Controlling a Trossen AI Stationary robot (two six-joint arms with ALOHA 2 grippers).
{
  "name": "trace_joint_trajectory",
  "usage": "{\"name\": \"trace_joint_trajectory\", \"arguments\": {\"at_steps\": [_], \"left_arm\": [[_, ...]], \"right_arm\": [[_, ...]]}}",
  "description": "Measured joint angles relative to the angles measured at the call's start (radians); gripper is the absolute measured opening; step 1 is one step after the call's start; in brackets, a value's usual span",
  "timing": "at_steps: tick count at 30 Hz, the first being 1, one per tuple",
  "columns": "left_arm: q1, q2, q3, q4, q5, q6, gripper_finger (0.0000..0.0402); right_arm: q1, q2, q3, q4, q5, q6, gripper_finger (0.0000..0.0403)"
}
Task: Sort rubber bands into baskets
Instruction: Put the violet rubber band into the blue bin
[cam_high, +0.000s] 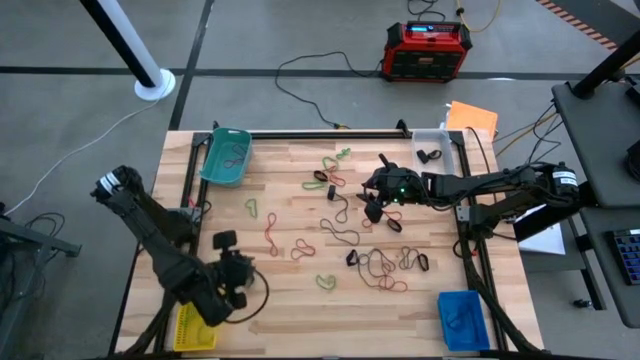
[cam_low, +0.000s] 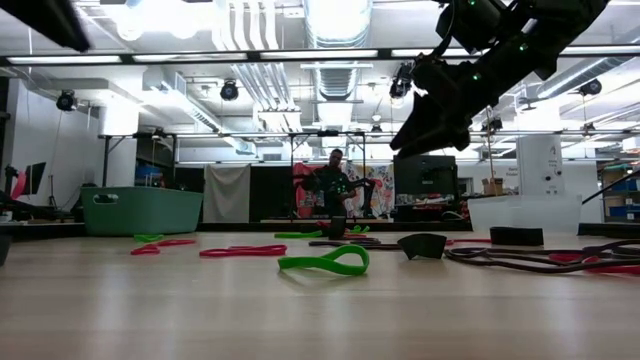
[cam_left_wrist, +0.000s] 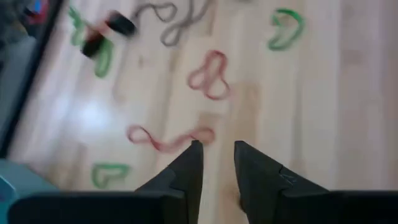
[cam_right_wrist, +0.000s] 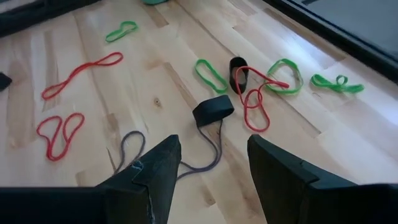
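Many rubber bands in red, green, black and brownish colours lie flat on the wooden table (cam_high: 290, 215), thickest around a cluster (cam_high: 380, 262). The teal basket (cam_high: 226, 156) is at the far left and the clear basket (cam_high: 437, 145) at the far right. The yellow basket (cam_high: 195, 328) is at the near left and the blue basket (cam_high: 462, 318) at the near right. My right gripper (cam_high: 376, 197) hangs open and empty above a black band (cam_right_wrist: 212, 109) and a greyish band (cam_right_wrist: 208, 152). My left gripper (cam_high: 236, 268) hovers empty, narrowly open, near a long red band (cam_left_wrist: 168, 140).
A red-and-black box (cam_high: 427, 50) and cables lie on the floor beyond the far edge. An orange sheet (cam_high: 472, 118) sits past the clear basket. A black frame (cam_high: 300, 134) runs along the table's edges. A person stands far behind the table in the low view (cam_low: 335, 185).
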Motion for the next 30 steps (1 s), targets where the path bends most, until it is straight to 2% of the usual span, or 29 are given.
{"name": "trace_joint_trajectory", "arguments": {"at_steps": [3, 7, 12, 14, 21, 25, 27, 28, 30], "left_arm": [[0.057, -0.046, -0.074, 0.107, -0.009, 0.125, 0.0060], [0.148, -0.129, -0.218, 0.385, -0.006, 0.330, 0.0042], [0.262, -0.236, -0.420, 0.734, 0.107, 0.519, 0.0038], [0.304, -0.273, -0.497, 0.864, 0.140, 0.572, 0.0038], [0.432, -0.371, -0.706, 1.351, 0.159, 0.778, 0.0038], [0.487, -0.408, -0.754, 1.478, 0.193, 0.841, 0.0038], [0.511, -0.428, -0.761, 1.484, 0.213, 0.853, 0.0038], [0.526, -0.436, -0.762, 1.481, 0.245, 0.859, 0.0038], [0.564, -0.455, -0.762, 1.469, 0.381, 0.879, 0.0038]], "right_arm": [[0.000, 0.000, 0.000, 0.003, 0.000, 0.043, 0.0182], [0.000, 0.000, 0.000, 0.002, 0.000, 0.084, 0.0182], [0.004, 0.000, 0.005, -0.004, 0.000, 0.092, 0.0172], [0.018, 0.000, 0.017, -0.008, -0.002, 0.079, 0.0166], [0.079, 0.000, 0.064, -0.010, -0.001, -0.025, 0.0144], [0.093, 0.000, 0.076, -0.028, 0.000, -0.042, 0.0134], [0.103, 0.000, 0.079, -0.051, 0.003, -0.043, 0.0131], [0.109, 0.000, 0.079, -0.059, 0.003, -0.043, 0.0129], [0.128, 0.000, 0.079, -0.074, 0.003, -0.043, 0.0127]]}}
